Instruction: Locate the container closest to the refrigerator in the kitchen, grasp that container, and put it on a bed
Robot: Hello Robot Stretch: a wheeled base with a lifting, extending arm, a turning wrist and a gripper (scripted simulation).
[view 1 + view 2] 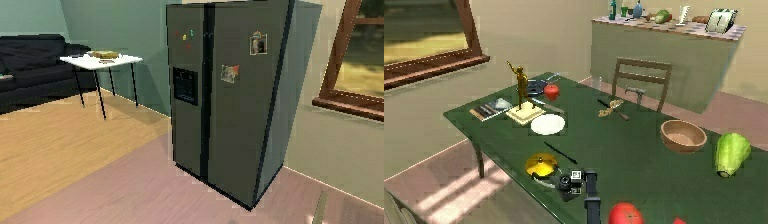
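Observation:
The dark grey refrigerator (228,90) stands in the middle of the forward view, with small pictures stuck on its doors. To its left a low yellowish dish (103,55) rests on a small white table (125,63). In the arm side view, a brown bowl (683,134) sits on the dark green table (634,150), toward the view's right. The arm rises from the bottom edge, and the gripper (552,176) lies at a round yellow thing (542,165) on the tabletop. I cannot tell whether the gripper holds anything.
The green table also carries a gold statuette (517,85), a white plate (548,124), a green vegetable (732,154) and red fruit (625,214). A chair (640,84) and a counter (669,55) stand beyond. A dark sofa (35,65) lies at the forward view's left.

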